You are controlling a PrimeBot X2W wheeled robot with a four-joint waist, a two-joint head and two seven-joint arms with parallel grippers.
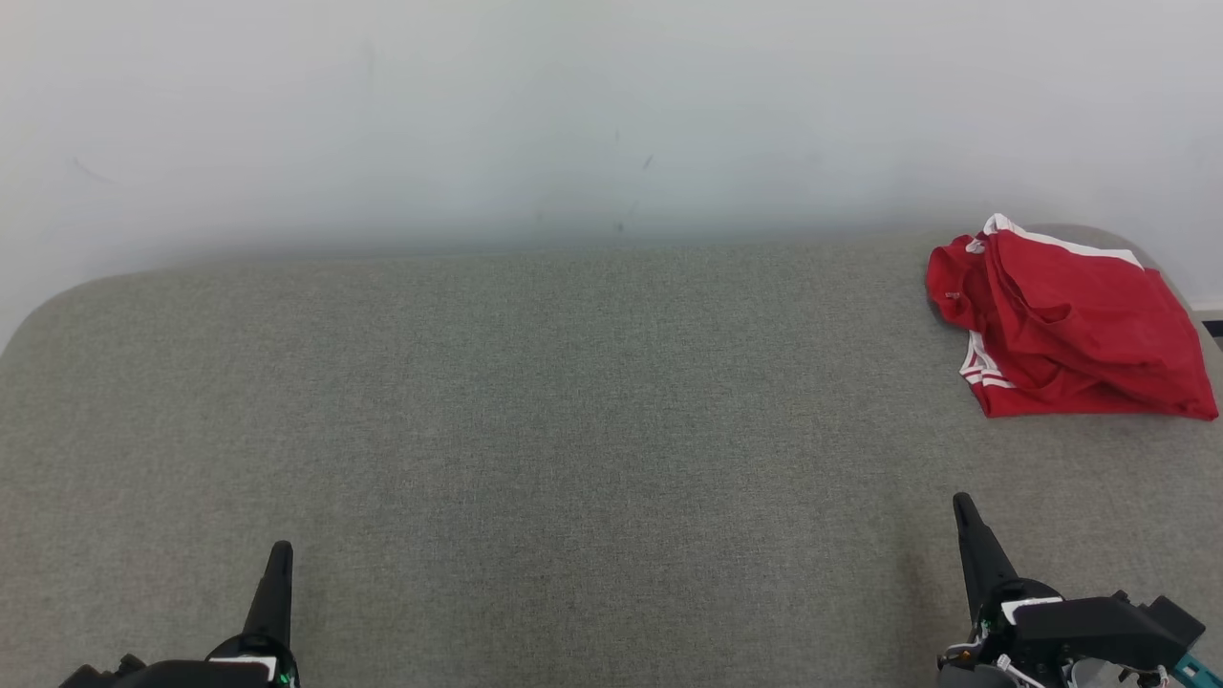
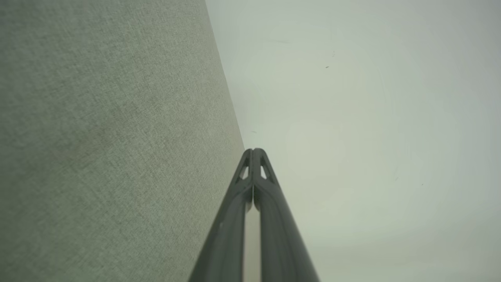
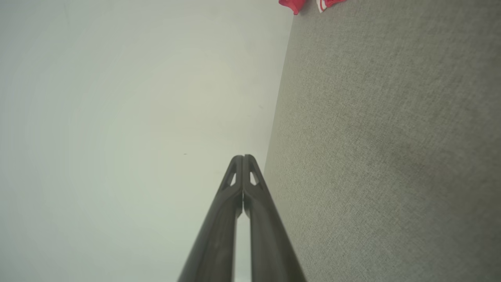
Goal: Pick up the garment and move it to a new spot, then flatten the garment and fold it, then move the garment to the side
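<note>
Left gripper (image 1: 280, 552): I see it low at the cushion's (image 1: 573, 401) near edge, fingers pressed together, pointing at the wall (image 1: 611, 115).
Right gripper (image 1: 963, 505): same pose, tips touching, empty.
Garment (image 1: 1070, 325): bunched at far right corner.

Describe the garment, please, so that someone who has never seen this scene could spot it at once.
A wide grey-green fabric surface runs up to a pale wall. In its far right corner lies the garment, loosely crumpled. It alone is bright red, trimmed with white stripes.
</note>
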